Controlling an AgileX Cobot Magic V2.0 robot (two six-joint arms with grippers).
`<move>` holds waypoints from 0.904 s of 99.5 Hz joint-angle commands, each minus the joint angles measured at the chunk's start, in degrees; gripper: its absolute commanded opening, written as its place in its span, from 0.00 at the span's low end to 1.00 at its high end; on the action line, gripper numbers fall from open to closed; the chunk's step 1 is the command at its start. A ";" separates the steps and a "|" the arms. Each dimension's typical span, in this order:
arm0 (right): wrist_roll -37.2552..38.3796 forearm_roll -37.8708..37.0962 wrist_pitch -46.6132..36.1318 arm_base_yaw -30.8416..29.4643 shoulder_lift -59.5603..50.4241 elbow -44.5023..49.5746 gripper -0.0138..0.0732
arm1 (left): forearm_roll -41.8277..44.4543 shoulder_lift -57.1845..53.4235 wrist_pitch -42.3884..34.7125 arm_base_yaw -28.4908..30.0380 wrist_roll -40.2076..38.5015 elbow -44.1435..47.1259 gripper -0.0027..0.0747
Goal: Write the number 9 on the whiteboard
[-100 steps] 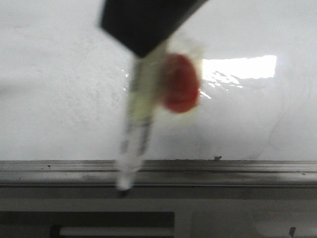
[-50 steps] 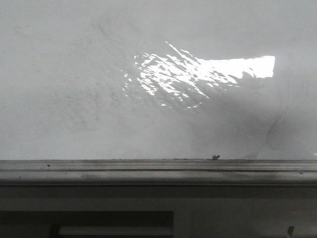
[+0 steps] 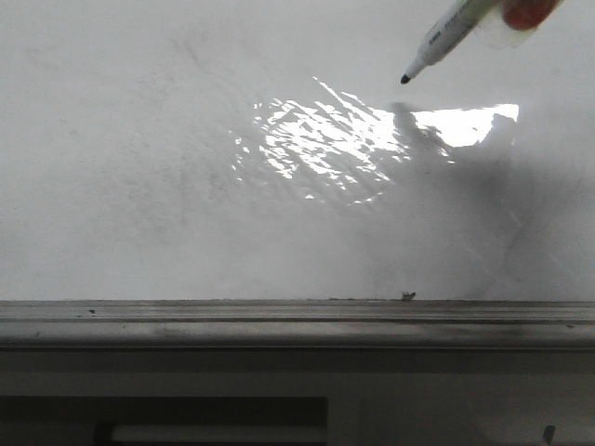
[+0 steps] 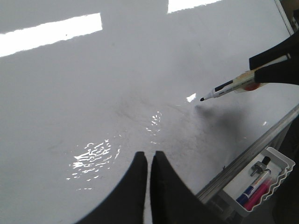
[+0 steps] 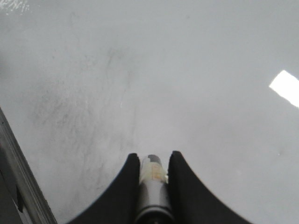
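The whiteboard (image 3: 186, 204) fills the front view, glossy and faintly smudged, with a glare patch (image 3: 335, 149) and a grey ledge (image 3: 297, 321) along its lower edge. No number 9 shows on it. A white marker (image 3: 444, 37) with a black tip comes in from the upper right, its tip just off the board. In the left wrist view the marker (image 4: 224, 88) sticks out of my right gripper (image 4: 275, 63). My right gripper (image 5: 154, 161) is shut on the marker (image 5: 154, 186). My left gripper (image 4: 149, 158) is shut and empty over the board (image 4: 117, 93).
A tiny dark speck (image 3: 406, 295) sits at the board's lower edge. A white tray (image 4: 261, 179) with spare markers hangs below the ledge (image 4: 247, 158).
A second ago the marker hung blurred across the middle of the front view, tip down at the ledge. It then left the view. Now it enters from the upper right, tip near the board.
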 commanded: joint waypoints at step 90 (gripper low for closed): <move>2.66 1.12 4.54 -2.60 3.58 -3.08 0.09 | -1.90 0.34 -2.91 -0.04 -0.53 -0.78 0.01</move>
